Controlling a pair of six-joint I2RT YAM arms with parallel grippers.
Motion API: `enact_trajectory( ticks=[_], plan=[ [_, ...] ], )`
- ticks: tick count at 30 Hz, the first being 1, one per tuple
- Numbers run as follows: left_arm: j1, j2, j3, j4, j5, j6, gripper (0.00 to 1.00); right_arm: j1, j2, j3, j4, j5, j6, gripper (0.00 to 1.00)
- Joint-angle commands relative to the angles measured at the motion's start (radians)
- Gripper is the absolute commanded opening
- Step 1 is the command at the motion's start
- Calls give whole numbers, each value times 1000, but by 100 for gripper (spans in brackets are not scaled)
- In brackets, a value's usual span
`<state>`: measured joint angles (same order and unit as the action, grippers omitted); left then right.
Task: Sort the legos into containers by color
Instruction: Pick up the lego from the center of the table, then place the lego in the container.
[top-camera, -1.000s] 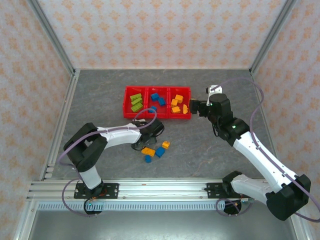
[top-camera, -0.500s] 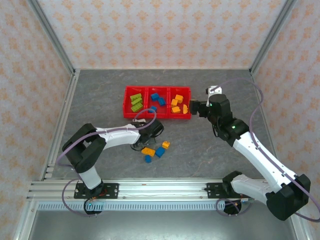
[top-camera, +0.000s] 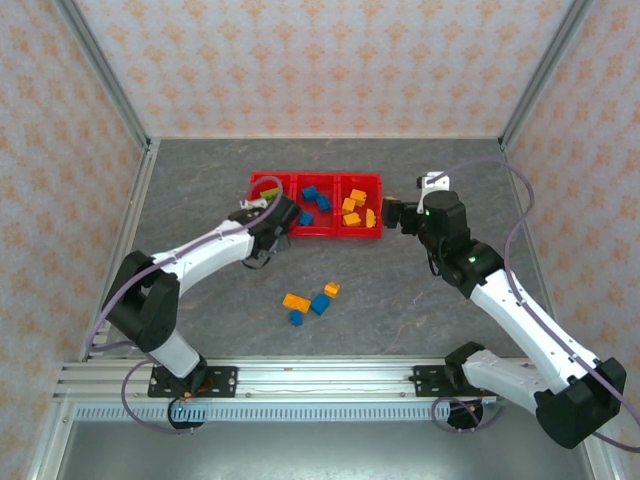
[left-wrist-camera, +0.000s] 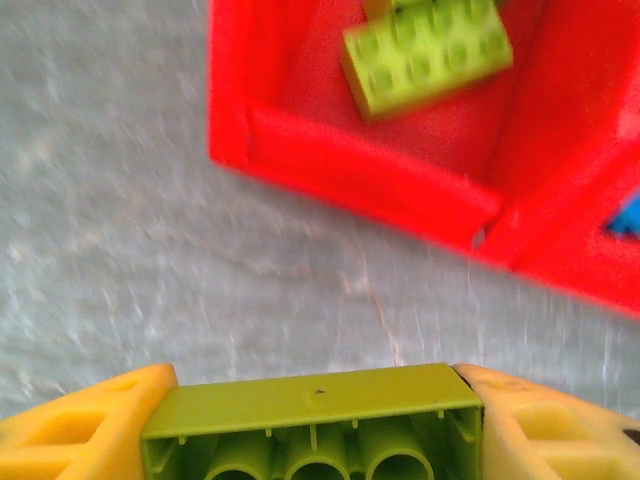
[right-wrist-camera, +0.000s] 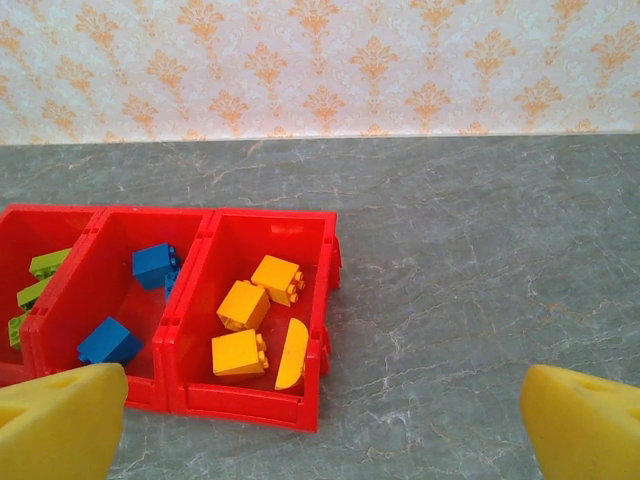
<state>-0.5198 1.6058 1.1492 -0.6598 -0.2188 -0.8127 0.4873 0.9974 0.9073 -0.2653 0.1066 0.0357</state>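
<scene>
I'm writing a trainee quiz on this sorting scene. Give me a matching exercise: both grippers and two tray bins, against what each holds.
Column one:
1. left gripper
2. right gripper
3. middle bin
4. right bin

Column two:
A. orange-yellow bricks
B. nothing, jaws open
C. lime green brick
D. blue bricks

Pairs: 1-C, 2-B, 3-D, 4-A

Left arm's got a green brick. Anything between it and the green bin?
Nothing loose. The left gripper holds the lime brick over bare table, short of the left compartment; only its near wall stands ahead, so the brick likely needs lifting over it.
</scene>
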Motion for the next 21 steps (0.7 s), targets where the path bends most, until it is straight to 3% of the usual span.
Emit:
enact_trajectory(
  ticks=[1, 7, 15, 17, 21],
  plan=[
    [48, 23, 105, -53, -34, 102, 49, -1, -17, -18, 28, 27, -5, 100],
    [137, 166, 257, -47, 18, 169, 49, -1, -18, -16, 26, 25, 0, 100],
    [161, 334, 410, -46, 64, 195, 51, -1, -19, -22, 29, 22, -4, 100],
    [161, 352, 434, -49, 72, 195, 54, -1, -16, -22, 29, 21, -5, 100],
    [161, 344, 437, -31, 90, 199, 73, -1, 4, -6, 7, 0, 6, 100]
  ],
)
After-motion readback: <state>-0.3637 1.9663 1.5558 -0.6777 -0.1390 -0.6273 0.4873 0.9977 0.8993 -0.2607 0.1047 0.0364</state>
